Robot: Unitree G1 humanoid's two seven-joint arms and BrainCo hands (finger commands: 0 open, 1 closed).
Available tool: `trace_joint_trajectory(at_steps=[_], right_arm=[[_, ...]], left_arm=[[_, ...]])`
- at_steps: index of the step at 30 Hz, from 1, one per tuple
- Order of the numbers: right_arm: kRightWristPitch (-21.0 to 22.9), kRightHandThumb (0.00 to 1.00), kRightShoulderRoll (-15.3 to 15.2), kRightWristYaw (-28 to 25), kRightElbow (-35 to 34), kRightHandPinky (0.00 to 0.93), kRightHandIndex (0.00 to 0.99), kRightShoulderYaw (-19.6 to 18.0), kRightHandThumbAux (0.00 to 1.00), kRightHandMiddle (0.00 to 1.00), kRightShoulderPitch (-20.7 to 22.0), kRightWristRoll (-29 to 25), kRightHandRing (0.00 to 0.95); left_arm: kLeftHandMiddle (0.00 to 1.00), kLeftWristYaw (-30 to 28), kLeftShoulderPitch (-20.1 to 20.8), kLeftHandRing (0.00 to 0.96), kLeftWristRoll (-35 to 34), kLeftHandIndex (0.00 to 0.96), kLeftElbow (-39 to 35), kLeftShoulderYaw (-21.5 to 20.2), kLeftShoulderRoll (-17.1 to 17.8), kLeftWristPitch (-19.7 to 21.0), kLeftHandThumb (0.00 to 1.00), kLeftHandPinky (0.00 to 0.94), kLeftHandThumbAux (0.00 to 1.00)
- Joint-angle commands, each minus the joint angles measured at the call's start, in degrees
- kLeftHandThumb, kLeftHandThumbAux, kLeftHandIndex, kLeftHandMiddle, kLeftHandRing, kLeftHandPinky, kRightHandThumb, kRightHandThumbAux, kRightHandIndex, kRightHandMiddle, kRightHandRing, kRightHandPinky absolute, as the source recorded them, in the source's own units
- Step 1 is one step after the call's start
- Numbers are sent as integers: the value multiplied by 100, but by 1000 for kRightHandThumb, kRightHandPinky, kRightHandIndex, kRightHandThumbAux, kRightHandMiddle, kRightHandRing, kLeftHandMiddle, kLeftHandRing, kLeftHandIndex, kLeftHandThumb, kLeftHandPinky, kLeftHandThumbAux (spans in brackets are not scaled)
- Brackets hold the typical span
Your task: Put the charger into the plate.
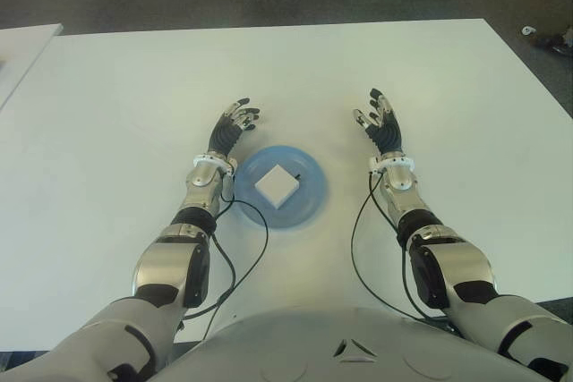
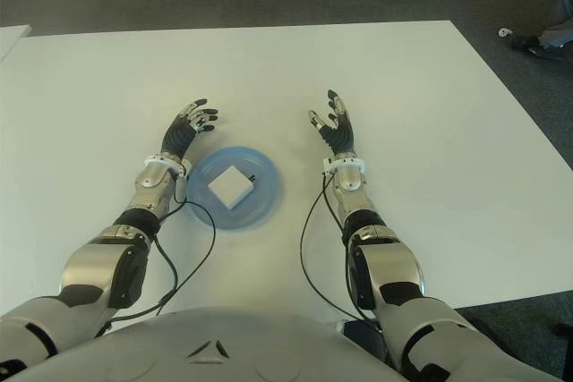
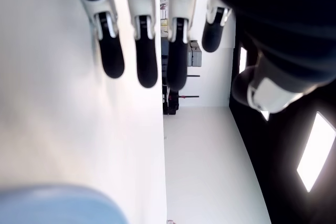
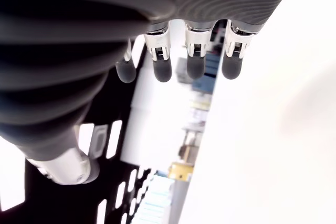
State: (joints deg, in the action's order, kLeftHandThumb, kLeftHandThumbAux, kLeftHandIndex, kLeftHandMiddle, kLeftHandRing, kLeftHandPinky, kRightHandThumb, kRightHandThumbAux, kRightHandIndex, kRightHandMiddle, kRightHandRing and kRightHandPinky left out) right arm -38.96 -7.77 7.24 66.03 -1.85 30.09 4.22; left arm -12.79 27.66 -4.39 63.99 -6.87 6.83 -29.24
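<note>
A white square charger (image 1: 276,186) lies in the middle of a round blue plate (image 1: 307,205) on the white table (image 1: 116,105). My left hand (image 1: 235,125) shows just beyond the plate's left rim, fingers spread and holding nothing. On the plate's right side, a little farther off, my right hand (image 1: 380,120) is also open and empty. In the left wrist view the straight fingers (image 3: 146,61) point away and a blurred edge of the plate (image 3: 58,203) shows close by. The right wrist view shows extended fingers (image 4: 195,64) with nothing in them.
Black cables (image 1: 260,230) run along both forearms over the table near the plate. A second white table edge (image 1: 22,46) stands at the far left. Dark floor lies beyond the table, with a person's shoe (image 1: 548,39) at the far right.
</note>
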Motion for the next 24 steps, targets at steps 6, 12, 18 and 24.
trace_joint_trajectory(at_steps=[6,12,18,24], right_arm=[[353,116,193,-626,284,3,5,-378,706,29,-150,-416,3],[654,82,182,-977,415,6,10,-524,731,45,-248,-540,13],[906,70,199,-1258,606,24,18,-608,762,57,-338,-577,24],[992,58,152,-1272,655,20,23,-561,772,61,-329,-476,29]], left_arm=[[174,23,-216,158,-14,92,211,-155,82,-117,0,123,525],[53,7,-221,43,-143,14,215,-333,113,-191,0,21,541],[5,134,-183,4,-158,1,302,-448,132,-281,0,2,556],[0,240,-183,0,-81,0,338,-422,139,-382,0,0,550]])
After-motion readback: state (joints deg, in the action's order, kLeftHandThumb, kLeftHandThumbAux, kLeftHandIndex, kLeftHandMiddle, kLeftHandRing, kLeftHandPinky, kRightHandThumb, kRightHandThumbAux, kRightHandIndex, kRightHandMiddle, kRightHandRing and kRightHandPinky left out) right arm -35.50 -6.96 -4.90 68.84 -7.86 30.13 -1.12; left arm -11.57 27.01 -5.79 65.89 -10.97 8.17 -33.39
